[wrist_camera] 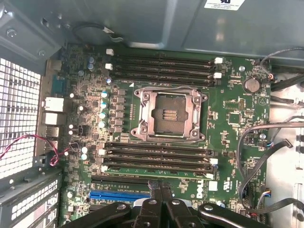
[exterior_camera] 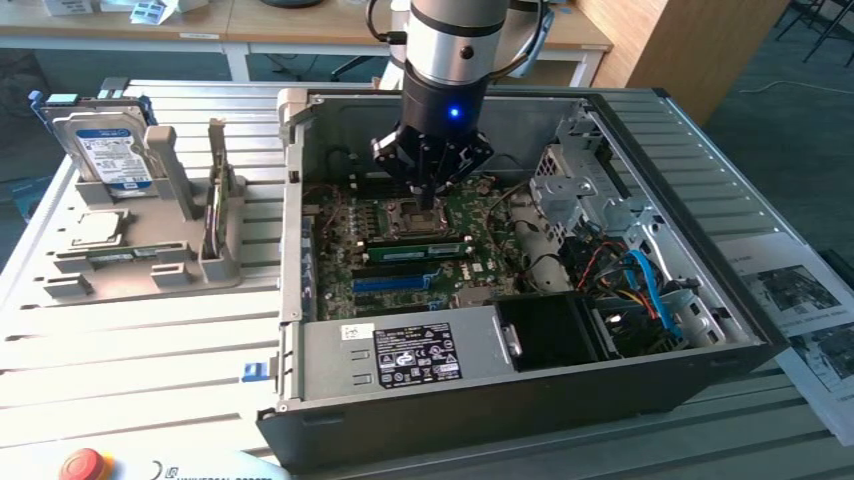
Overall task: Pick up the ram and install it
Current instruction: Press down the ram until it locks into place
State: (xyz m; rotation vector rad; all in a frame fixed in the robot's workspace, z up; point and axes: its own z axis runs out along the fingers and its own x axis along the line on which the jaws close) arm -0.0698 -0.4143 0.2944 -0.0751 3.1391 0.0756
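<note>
Now hovering inside the case (exterior_camera: 721, 330), pincer (exterior_camera: 424, 212) closed tight, gripping nothing, fingertips (wrist_camera: 160, 190) just over the motherboard (wrist_camera: 228, 123). Ram (exterior_camera: 418, 248) lying green just below the pincer, seated beside the socket (wrist_camera: 168, 114).

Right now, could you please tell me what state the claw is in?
Claw: shut, fingertips together low over the motherboard inside the computer case, above the installed ram; nothing visibly held.

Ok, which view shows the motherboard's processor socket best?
The wrist view: the processor socket lies unobstructed, seen from above, with its metal frame and bare contact field plain. In the exterior view the claw hides part of it, leaving its near edge showing.
</note>
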